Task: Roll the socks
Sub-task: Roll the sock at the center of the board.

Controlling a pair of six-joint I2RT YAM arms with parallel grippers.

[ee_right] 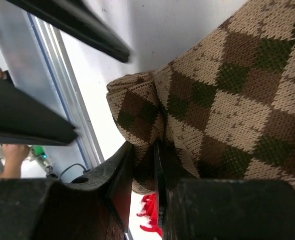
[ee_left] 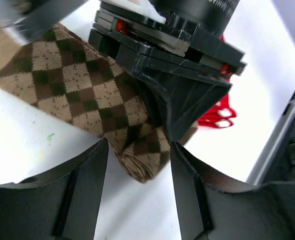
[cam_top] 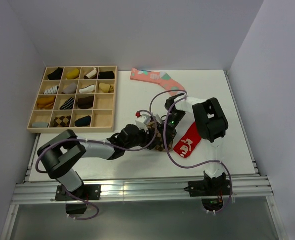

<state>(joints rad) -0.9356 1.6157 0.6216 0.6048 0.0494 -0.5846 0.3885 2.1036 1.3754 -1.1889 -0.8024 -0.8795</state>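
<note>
One argyle sock (ee_left: 87, 95), white tbl (cam_top: 227, 100) w/ tray (cam_top: 69, 129) — pale walls (cam_top: 137, 30)

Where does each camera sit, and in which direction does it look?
Top external: above and behind, facing down at the table; left arm, right arm show.
Left wrist: low, facing the argyle sock; left gripper open around its rolled end.
Right wrist: close above that sock; right gripper pinches it.
Both wrist views share the argyle sock and red sock.
</note>
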